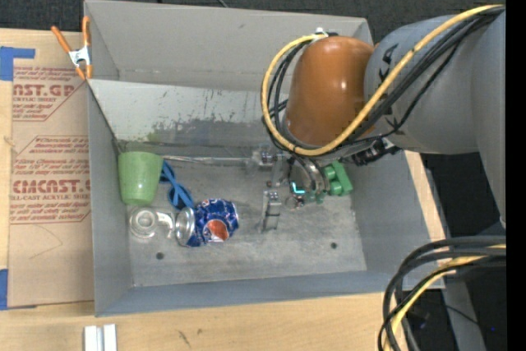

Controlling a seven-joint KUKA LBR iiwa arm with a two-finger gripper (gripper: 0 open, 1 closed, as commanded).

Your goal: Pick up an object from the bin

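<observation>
My gripper (pixel 283 204) hangs low over the bin floor right of the middle, under the arm's orange cover. Its fingers stand apart, and bare floor shows between them. One fingertip (pixel 269 216) is down near the floor. A small green block (pixel 338 180) lies just to the right of the gripper, close beside it and partly hidden by the wrist. A crushed blue, red and white drink can (pixel 209 223) lies on the floor to the gripper's left, a short gap away.
Along the left wall a light green plastic cup (pixel 138 176) lies on its side. A blue strap-like thing (pixel 174 187) lies beside it, and a clear glass jar (pixel 147 223) sits just left of the can.
</observation>
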